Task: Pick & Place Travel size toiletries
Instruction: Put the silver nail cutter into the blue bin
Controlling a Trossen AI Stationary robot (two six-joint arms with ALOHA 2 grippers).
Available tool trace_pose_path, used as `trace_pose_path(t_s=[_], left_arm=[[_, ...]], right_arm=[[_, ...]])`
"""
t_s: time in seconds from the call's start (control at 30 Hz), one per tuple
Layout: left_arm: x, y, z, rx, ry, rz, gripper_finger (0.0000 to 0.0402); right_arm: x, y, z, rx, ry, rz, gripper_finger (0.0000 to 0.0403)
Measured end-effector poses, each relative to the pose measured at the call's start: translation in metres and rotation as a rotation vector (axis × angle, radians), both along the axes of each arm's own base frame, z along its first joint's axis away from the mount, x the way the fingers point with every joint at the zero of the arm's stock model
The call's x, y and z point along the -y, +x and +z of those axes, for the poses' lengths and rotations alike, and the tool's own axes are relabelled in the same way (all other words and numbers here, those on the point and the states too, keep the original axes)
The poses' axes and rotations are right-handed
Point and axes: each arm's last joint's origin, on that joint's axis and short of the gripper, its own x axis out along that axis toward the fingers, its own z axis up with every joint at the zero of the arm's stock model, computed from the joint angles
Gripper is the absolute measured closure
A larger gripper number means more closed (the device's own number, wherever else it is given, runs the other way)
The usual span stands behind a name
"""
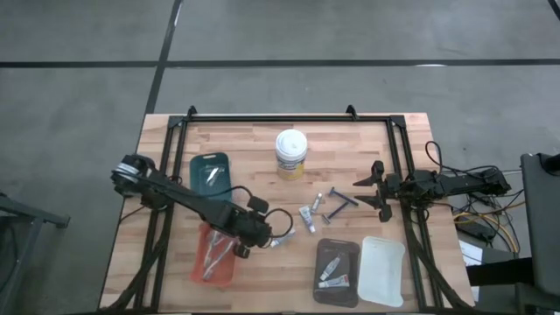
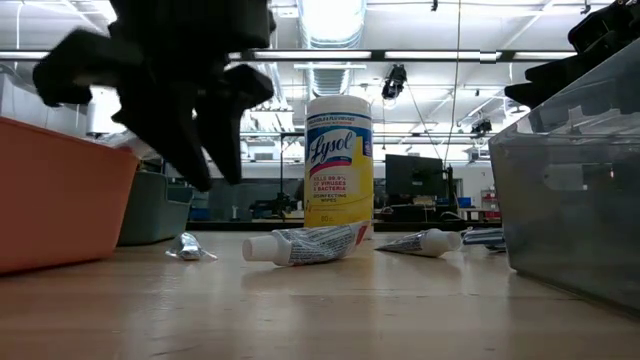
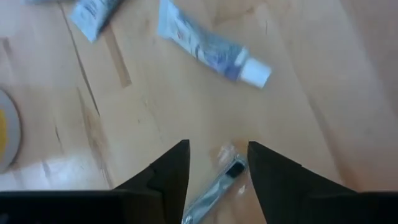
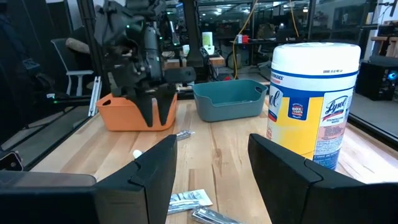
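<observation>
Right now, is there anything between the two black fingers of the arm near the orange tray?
No. In the left wrist view a wrapped toothbrush lies on the bare wooden table below the open fingers of the left gripper.

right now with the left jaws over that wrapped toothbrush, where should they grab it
Grip the wrapped toothbrush across its slim handle, coming straight down from above. It lies flat on the table, lined up below the gap of the open left gripper, so the jaws would close on its narrow sides.

Lysol tub (image 1: pixel 290 154) upright mid-table (teal tray (image 1: pixel 210 171) left of it).
</observation>
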Motion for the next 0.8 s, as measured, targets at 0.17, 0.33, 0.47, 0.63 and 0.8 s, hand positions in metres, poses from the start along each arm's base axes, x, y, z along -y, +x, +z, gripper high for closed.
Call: trace_pose_path(t_s=[0.17, 0.33, 0.47, 0.63, 0.8], left_arm=[[-0.014, 0.002, -0.009, -0.073, 0.035, 0.031, 0.0234], [-0.029, 0.008, -0.023, -0.145, 0.073, 0.002, 0.0234], [-0.037, 0.008, -0.035, -0.23, 0.071, 0.009, 0.0234], [-0.04, 0.0, -0.038, -0.33, 0.083, 0.01, 0.0234], [-0.04, -0.004, -0.022, -0.282, 0.069, 0.014, 0.0234]], right_arm=[[0.0, 0.0, 0.0, 0.0, 0.0, 0.0, 0.0207], [0.0, 0.0, 0.0, 0.0, 0.0, 0.001, 0.0206], [0.0, 0.0, 0.0, -0.001, 0.0, 0.0, 0.0207], [0.0, 0.0, 0.0, 0.0, 0.0, 0.001, 0.0207], [0.0, 0.0, 0.0, 0.0, 0.0, 0.001, 0.0207]])
